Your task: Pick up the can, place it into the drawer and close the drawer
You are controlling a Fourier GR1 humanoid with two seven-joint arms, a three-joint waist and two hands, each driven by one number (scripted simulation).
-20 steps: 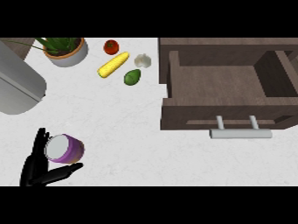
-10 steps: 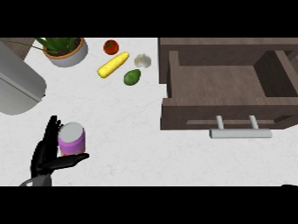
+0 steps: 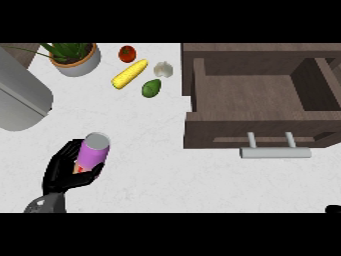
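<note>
With the left hand curled round the can, carrying it across to the open drawer looks next.

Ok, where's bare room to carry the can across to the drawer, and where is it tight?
Bare counter runs from the left hand, curled round the can, to the open drawer front. The drawer's inside is bare. Crowded up top: plant pot, tomato, corn, garlic, avocado.
</note>
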